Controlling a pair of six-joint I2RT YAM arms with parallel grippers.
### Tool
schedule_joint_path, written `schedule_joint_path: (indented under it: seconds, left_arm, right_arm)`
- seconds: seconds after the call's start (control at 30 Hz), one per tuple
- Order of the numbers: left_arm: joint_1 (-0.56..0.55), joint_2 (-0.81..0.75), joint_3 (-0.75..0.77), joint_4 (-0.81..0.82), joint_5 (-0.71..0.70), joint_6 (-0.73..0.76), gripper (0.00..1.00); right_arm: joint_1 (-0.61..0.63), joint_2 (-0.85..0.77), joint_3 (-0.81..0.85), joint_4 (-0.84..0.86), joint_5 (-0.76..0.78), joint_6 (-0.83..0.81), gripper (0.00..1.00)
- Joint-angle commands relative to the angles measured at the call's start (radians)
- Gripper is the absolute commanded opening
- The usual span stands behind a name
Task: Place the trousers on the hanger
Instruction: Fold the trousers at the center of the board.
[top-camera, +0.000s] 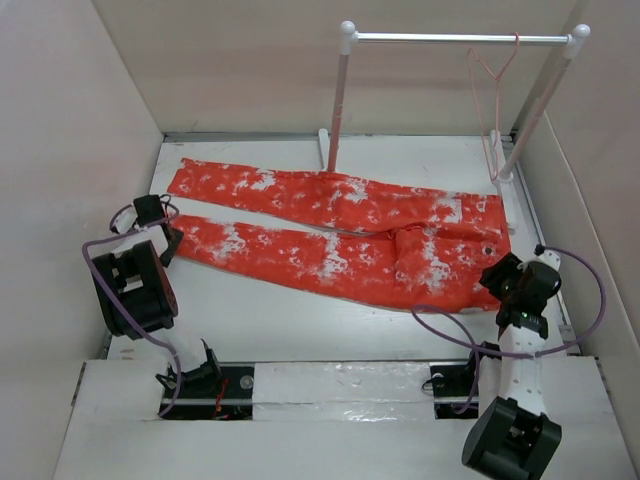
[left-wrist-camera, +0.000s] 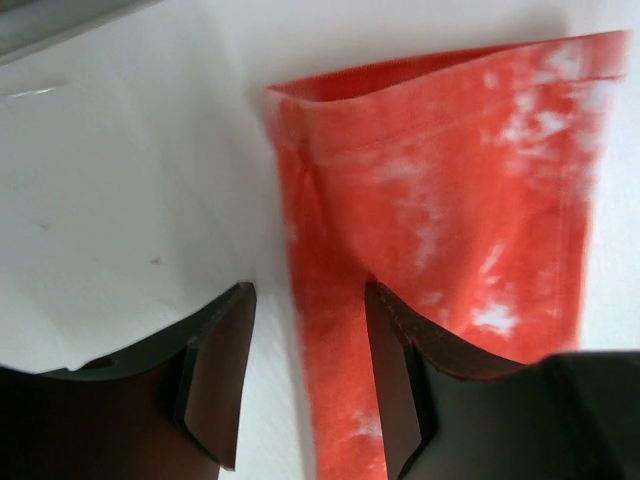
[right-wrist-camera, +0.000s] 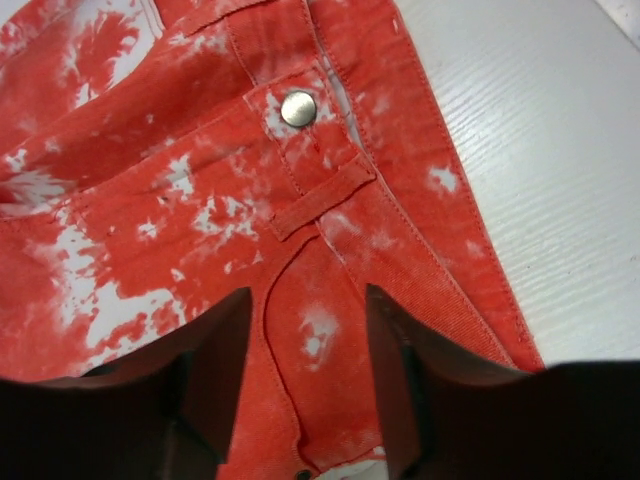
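The trousers (top-camera: 340, 225) lie flat on the bench (top-camera: 260, 320), waist to the right. The hanger (top-camera: 492, 90) hangs from the rail (top-camera: 450, 38) behind. All the views show the jaws. The left tool (left-wrist-camera: 307, 310) gapes over a cuff edge and the right tool (right-wrist-camera: 307, 310) over the waistband near the button (right-wrist-camera: 298, 108). Neither grips anything.

Plain beige panels box the scene in: a back wall (top-camera: 250, 60), a left wall (top-camera: 60, 130) and a right wall (top-camera: 610, 170), all closing round a white tabletop (top-camera: 270, 320) with faint plank lines. At the back right, a white rail (top-camera: 450, 38) spans two posts standing on that tabletop. A raised white ledge (top-camera: 340, 385) runs along the near edge, and the light is soft and even.
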Motion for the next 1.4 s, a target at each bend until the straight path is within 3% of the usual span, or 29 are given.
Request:
schedule_joint_path:
  seconds: [0.0, 0.17, 0.2, 0.27, 0.5, 0.77, 0.87, 0.9, 1.0, 1.07, 1.17, 1.37]
  left_arm:
    - [0.002, 0.022, 0.01, -0.007, 0.044, 0.016, 0.46]
    - [0.002, 0.054, 0.018, 0.025, 0.09, 0.011, 0.39]
    - [0.002, 0.056, 0.022, 0.025, 0.092, 0.011, 0.2]
    - [0.002, 0.043, 0.024, 0.034, 0.105, 0.016, 0.0]
    - [0.002, -0.033, -0.024, 0.091, 0.179, 0.013, 0.0]
    - [-0.016, -0.049, -0.025, 0.094, 0.199, 0.007, 0.0]
    - [-0.016, -0.07, -0.025, 0.085, 0.187, 0.007, 0.0]
    - [-0.016, -0.076, -0.027, 0.084, 0.181, 0.005, 0.0]
    - [-0.025, -0.101, -0.036, 0.093, 0.167, 0.001, 0.0]
    - [-0.035, -0.101, -0.038, 0.094, 0.165, -0.004, 0.0]
    - [-0.044, -0.105, -0.047, 0.106, 0.173, -0.002, 0.0]
    - [-0.044, -0.098, -0.041, 0.106, 0.185, 0.007, 0.0]
  right_arm:
    - [0.006, -0.016, 0.006, -0.024, -0.012, 0.009, 0.58]
    - [-0.003, -0.018, -0.002, -0.062, 0.012, 0.058, 0.61]
    - [-0.003, -0.016, 0.003, -0.084, 0.033, 0.061, 0.6]
    - [-0.013, -0.006, 0.009, -0.121, 0.096, 0.087, 0.6]
    - [-0.032, 0.048, 0.073, -0.285, 0.214, 0.176, 0.58]
    - [-0.032, 0.112, 0.027, -0.204, 0.222, 0.283, 0.58]
    - [-0.041, 0.133, 0.074, -0.257, 0.224, 0.259, 0.58]
    - [-0.041, 0.119, 0.101, -0.292, 0.248, 0.233, 0.59]
    - [-0.041, -0.011, 0.161, -0.38, 0.317, 0.188, 0.85]
    - [-0.041, -0.077, 0.173, -0.417, 0.304, 0.202, 0.93]
    - [-0.05, -0.116, 0.162, -0.435, 0.308, 0.231, 0.95]
    - [-0.05, -0.033, 0.141, -0.441, 0.311, 0.268, 0.94]
